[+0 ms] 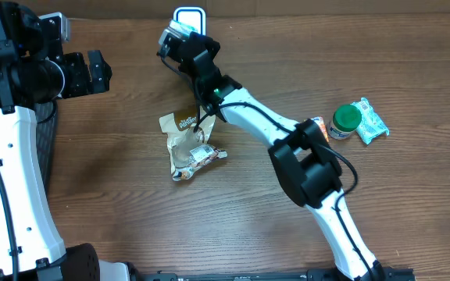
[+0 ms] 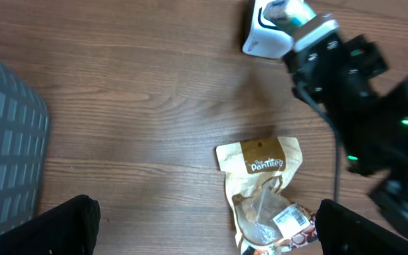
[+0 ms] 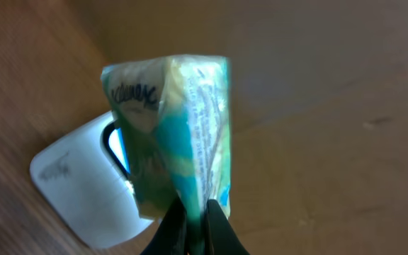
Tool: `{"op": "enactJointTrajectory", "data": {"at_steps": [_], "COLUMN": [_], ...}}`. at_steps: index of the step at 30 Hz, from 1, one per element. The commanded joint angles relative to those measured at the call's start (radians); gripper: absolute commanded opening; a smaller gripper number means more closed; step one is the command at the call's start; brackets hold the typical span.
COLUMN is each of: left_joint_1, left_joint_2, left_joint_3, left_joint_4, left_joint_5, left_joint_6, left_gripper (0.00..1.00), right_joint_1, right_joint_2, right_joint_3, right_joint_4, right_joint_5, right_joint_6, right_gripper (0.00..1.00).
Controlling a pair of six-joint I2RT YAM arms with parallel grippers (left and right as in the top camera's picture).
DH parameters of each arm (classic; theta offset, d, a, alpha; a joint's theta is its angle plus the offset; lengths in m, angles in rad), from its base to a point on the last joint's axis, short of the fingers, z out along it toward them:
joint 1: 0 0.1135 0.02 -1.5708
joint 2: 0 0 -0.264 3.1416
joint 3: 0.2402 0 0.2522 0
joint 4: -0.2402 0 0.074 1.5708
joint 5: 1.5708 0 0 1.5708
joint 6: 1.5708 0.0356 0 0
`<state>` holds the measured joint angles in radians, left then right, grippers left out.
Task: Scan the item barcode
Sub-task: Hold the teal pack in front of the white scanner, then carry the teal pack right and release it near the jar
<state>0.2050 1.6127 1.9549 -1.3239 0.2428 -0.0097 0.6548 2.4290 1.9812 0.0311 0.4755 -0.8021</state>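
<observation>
My right gripper [image 3: 193, 221] is shut on the bottom edge of a green and white tissue pack [image 3: 179, 134], which stands upright just in front of the white barcode scanner [image 3: 83, 185]. From overhead the pack [image 1: 176, 33] sits right by the scanner [image 1: 190, 16] at the table's far edge. The left wrist view shows the same pack [image 2: 289, 10] at the scanner [image 2: 259, 41]. My left gripper [image 1: 94, 72] hangs open and empty at the far left, above the table.
A crumpled tan snack bag [image 1: 187, 144] with a white barcode label lies mid-table, between my left fingers [image 2: 356, 230] in the left wrist view. A green-lidded jar [image 1: 345, 120] and another tissue pack [image 1: 370, 119] lie at the right. A grey basket [image 2: 6, 156] stands at the left.
</observation>
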Motion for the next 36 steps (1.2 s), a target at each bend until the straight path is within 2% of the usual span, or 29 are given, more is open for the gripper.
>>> {"op": "enactJointTrajectory", "data": {"at_steps": [1,5,6,8,14,16,21,30,34,36], "left_joint_1": [0.004,0.004,0.004,0.004,0.004,0.004,0.004,0.004,0.004,0.004], "left_joint_2": [0.002,0.002,0.002,0.002,0.002,0.002,0.002,0.002,0.002,0.002], "left_joint_3": [0.008,0.008,0.008,0.008,0.008,0.008,0.008,0.008,0.008,0.008], "left_joint_4": [0.0,0.0,0.0,0.0,0.0,0.0,0.0,0.0,0.0,0.0], "left_joint_5": [0.009,0.009,0.009,0.009,0.009,0.009,0.009,0.009,0.009,0.009], "left_joint_6": [-0.013,-0.013,-0.013,-0.013,-0.013,-0.013,-0.013,-0.013,-0.013,-0.013], "left_gripper": [1.0,0.99,1.0,1.0,1.0,1.0,1.0,1.0,1.0,1.0], "right_joint_1": [-0.01,-0.028,-0.04,-0.067,-0.179,-0.22,-0.302,-0.495,-0.522,-0.521], "right_joint_2": [-0.257,-0.433,-0.505,-0.585,-0.665,-0.651,-0.644,-0.643,-0.642,-0.64], "right_joint_3": [0.016,0.016,0.016,0.016,0.013,-0.018,-0.184,-0.486,-0.577,-0.604], "right_joint_4": [-0.182,-0.486,-0.625,-0.806,-1.24,-1.323,-1.331,-1.145,-1.057,-1.026], "right_joint_5": [-0.056,-0.184,-0.253,-0.338,-0.434,-0.437,-0.437,-0.407,-0.406,-0.406], "right_joint_6": [0.334,0.634,0.737,0.827,0.99,0.997,1.02,1.011,1.002,0.978], "right_gripper": [0.04,0.04,0.04,0.04,0.04,0.04,0.04,0.04,0.04,0.16]}}
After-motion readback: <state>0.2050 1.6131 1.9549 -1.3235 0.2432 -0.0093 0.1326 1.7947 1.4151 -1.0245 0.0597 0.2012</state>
